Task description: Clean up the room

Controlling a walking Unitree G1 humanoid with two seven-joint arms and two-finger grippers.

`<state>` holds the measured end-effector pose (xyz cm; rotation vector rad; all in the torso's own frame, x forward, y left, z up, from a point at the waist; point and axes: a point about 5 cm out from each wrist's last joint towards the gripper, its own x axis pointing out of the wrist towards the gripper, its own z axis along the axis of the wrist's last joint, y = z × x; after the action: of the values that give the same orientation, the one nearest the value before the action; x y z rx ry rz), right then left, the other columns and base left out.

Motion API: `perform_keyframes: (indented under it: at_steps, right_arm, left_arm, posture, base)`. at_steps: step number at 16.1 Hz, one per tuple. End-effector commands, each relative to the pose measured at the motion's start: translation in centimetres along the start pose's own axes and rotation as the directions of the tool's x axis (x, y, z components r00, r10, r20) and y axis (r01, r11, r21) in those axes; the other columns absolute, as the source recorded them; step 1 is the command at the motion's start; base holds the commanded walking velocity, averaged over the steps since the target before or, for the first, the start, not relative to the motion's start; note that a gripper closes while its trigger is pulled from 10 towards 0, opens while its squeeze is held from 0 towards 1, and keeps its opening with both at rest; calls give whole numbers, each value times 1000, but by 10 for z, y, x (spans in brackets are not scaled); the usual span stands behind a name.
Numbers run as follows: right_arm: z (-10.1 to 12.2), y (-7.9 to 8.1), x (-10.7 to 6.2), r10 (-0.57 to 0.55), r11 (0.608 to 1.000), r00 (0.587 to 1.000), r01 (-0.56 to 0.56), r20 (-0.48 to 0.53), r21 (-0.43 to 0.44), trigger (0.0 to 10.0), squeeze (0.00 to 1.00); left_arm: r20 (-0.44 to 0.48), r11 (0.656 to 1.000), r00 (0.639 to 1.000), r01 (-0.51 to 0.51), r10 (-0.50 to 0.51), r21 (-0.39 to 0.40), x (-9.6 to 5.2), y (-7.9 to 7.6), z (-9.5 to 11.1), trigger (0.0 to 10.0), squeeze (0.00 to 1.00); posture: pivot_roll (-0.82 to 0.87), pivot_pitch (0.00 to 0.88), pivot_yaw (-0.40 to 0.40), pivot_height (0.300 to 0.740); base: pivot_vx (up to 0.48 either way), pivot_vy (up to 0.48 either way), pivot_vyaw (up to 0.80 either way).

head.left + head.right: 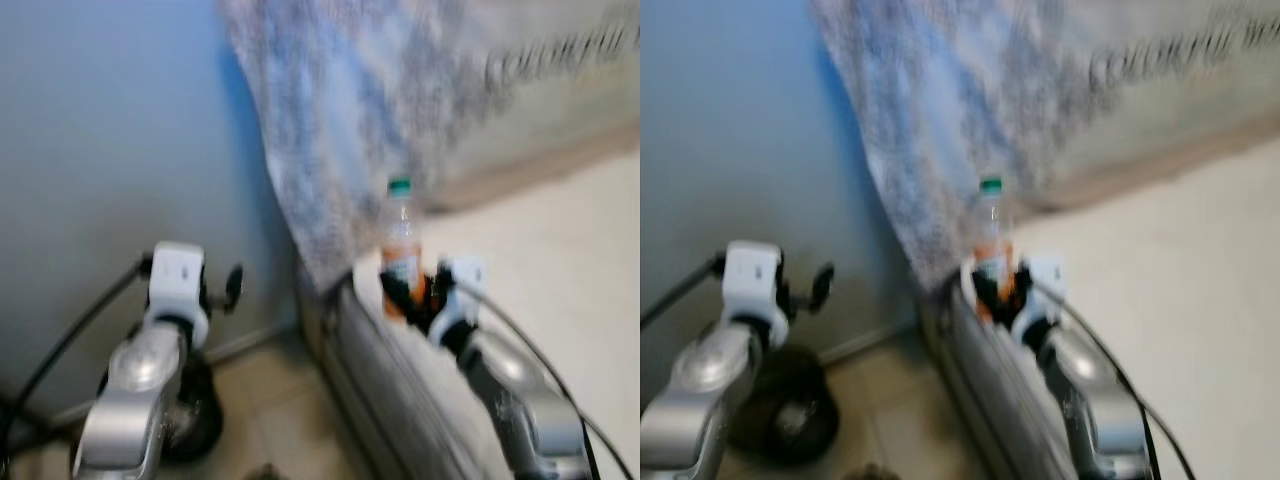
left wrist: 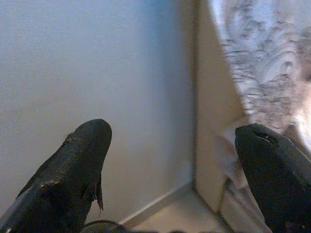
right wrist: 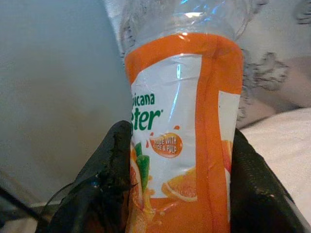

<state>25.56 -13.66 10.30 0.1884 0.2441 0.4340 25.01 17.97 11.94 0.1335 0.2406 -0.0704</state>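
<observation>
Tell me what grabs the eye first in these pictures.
The clear plastic bottle with an orange label and green cap stands out first, held upright in the right claw over the corner of the white mattress. Behind it a blue-grey patterned blanket hangs beside the pale blue wall. The left claw hangs open toward that wall.

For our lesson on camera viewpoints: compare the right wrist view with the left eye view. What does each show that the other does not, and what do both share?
Right wrist view alone: the bottle's orange label readable up close, with orange slices and part of its brand name.

Left eye view alone: the bottle's green cap, the left claw raised before the blue-grey wall, and both silver arms.

Both: the right claw shut on the bottle, the patterned blanket, and the white bed surface.
</observation>
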Motion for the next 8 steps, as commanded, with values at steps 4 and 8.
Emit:
perform_keyframes:
  at_steps: [4, 8]
  right_arm:
    - [4, -1, -5, 5, 1000, 1000, -5, -3, -22, 10000, 0]
    - [4, -4, -5, -13, 1000, 1000, 13, -3, -8, 10000, 0]
  left_arm:
    - [70, 1000, 997, 17, -18, 18, -2, -10, 7, 10000, 0]
    - [67, 999, 997, 41, -40, -4, -2, -8, 5, 10000, 0]
  posture:
    - [-60, 0, 31, 740]
    - [-60, 0, 35, 740]
  base:
    - [0, 0, 712]
    - [0, 0, 714]
